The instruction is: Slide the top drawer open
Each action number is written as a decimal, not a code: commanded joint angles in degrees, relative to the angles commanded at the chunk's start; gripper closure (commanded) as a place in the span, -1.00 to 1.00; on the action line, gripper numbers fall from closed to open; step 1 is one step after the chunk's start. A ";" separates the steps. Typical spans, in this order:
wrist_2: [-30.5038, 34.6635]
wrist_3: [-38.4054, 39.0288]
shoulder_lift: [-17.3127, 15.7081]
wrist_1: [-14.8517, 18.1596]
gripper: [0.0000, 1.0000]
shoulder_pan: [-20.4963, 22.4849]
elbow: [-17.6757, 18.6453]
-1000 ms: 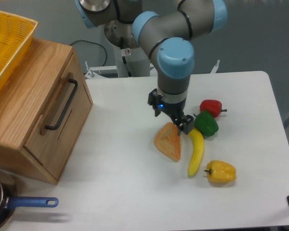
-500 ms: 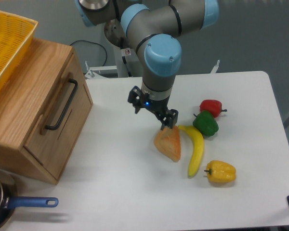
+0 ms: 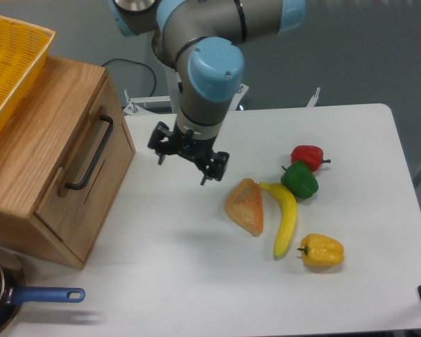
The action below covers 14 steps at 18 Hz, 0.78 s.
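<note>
White tabletop [image 3: 196, 267] carries everything; above it the hand [image 3: 187, 160] hangs with fingers spread, gripping nothing. Right of it lie a bread wedge [image 3: 245, 206], banana [image 3: 285, 217] and three peppers. Left, just beside the hand, the top drawer [image 3: 84, 168] sits closed, its black handle [image 3: 91, 152] unobstructed.

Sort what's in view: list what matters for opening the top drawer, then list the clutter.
For the job:
top drawer
its black bar handle
tool, open, empty

Clutter:
yellow mesh basket
banana
red, green, yellow peppers
orange wedge
blue-handled pan
</note>
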<state>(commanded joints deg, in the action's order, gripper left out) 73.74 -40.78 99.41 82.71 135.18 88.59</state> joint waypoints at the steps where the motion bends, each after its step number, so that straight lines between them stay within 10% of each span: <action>1: 0.00 0.09 -0.18 0.00 -1.00 -0.70 0.00; 14: -0.18 3.34 -0.36 -0.26 -1.00 -5.28 -0.09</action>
<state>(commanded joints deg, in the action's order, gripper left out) 73.56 -37.44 99.05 82.44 129.91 88.51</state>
